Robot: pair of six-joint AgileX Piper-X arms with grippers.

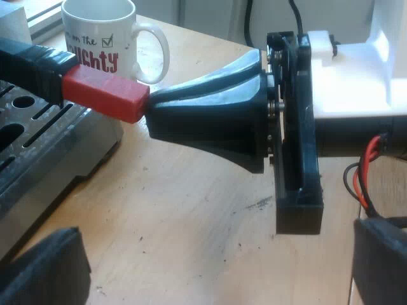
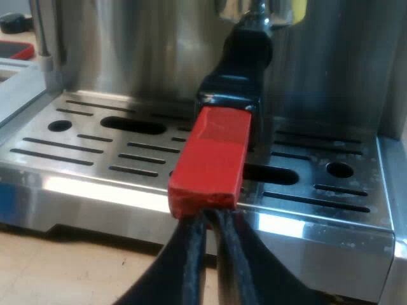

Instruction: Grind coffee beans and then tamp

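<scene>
The metal holder is locked into the espresso machine's front [image 2: 127, 57], its dark handle [image 2: 240, 63] sticking out over the drip tray [image 2: 95, 146] and ending in the red end [image 2: 210, 159]. My right gripper [image 2: 213, 222] is shut, its two black fingers pressed together with their tips against the red end's outer face, not around it. From the left wrist view the same right gripper [image 1: 156, 108] meets the red end [image 1: 105, 94] beside the drip tray [image 1: 38, 146]. My left gripper [image 1: 213, 273] hangs open over bare wood, apart from the handle.
A white mug [image 1: 105, 35] with red lettering stands on the wooden table [image 1: 191, 216] just beyond the red end, near the machine's base. The right arm's black body [image 1: 296, 127] spans the table behind its fingers.
</scene>
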